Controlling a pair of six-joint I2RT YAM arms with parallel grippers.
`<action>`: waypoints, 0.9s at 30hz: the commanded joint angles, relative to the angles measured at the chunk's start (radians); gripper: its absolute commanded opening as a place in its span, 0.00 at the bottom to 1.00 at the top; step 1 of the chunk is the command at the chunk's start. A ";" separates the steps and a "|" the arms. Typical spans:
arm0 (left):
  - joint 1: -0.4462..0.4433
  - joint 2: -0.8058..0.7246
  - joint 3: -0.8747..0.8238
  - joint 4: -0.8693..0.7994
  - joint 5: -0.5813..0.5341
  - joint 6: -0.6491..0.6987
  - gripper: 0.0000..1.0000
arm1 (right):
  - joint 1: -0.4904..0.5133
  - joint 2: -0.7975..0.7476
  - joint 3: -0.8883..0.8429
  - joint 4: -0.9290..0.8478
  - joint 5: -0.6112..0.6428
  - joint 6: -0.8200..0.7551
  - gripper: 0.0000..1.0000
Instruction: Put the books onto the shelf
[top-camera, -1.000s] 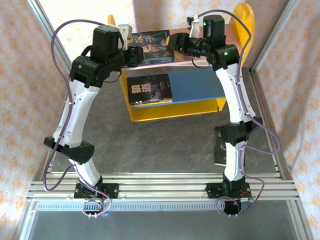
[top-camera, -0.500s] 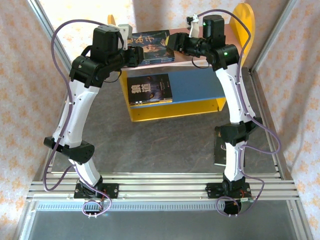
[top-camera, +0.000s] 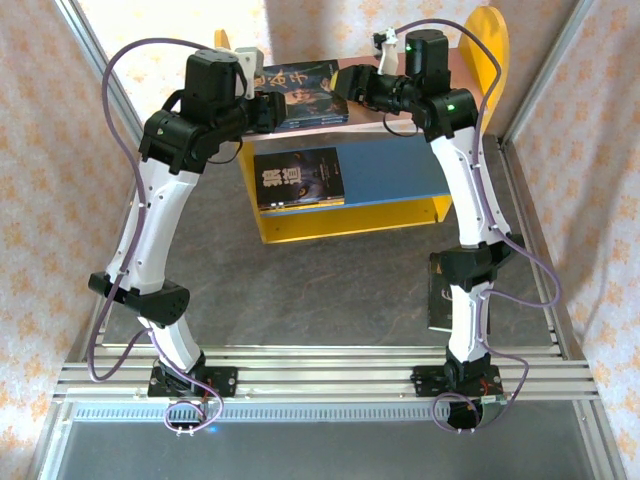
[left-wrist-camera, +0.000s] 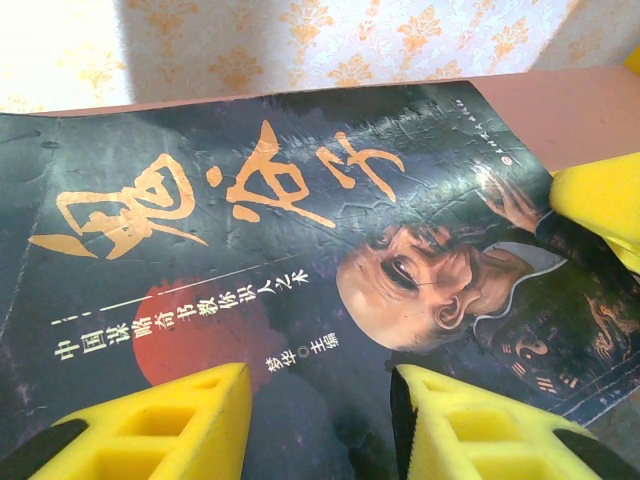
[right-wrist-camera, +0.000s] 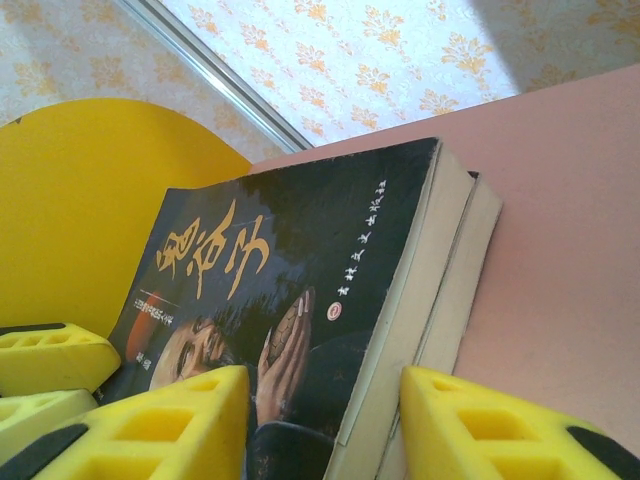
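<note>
1. Books in a stack (top-camera: 305, 92) lie flat on the pink board (right-wrist-camera: 570, 200) of the shelf (top-camera: 487, 45). The right wrist view shows 2 of them. The top book (left-wrist-camera: 300, 220) is dark, with gold characters and an old man's face.
2. Left pincer (left-wrist-camera: 320, 385) sits at the stack's left end, its yellow fingers apart over the cover, clamping nothing.
3. Right pincer (right-wrist-camera: 325, 390) sits at the opposite end, fingers likewise apart. The stack's corner shows in the gap, and nothing is pinched.
4. Key relation: the stack lies between the 2 pincers, its long axis running left to right along the board, so each pincer faces 1 short end. Both arms are about equally near.
5. Another book (top-camera: 298, 178) lies flat on the blue board (top-camera: 390, 170), at its left end.
6. 1 more book (top-camera: 438, 295) lies on the surface (top-camera: 330, 290) just beside the right arm, partly hidden by it. That arm is clearly the nearer one, and I judge this book to be the work left.
7. Judgement: squaring the stack seems the step in hand. An uneven push could slide the top book off its mate.
</note>
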 joint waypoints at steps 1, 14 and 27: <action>0.018 0.031 0.015 -0.028 -0.025 0.017 0.42 | 0.012 0.024 0.021 0.041 -0.045 0.008 0.43; 0.020 -0.048 0.009 0.064 0.038 0.017 0.51 | -0.029 -0.025 0.016 -0.016 0.033 -0.043 0.53; 0.020 -0.304 -0.182 0.131 -0.134 0.064 0.59 | -0.065 -0.221 -0.135 -0.073 0.154 -0.157 0.60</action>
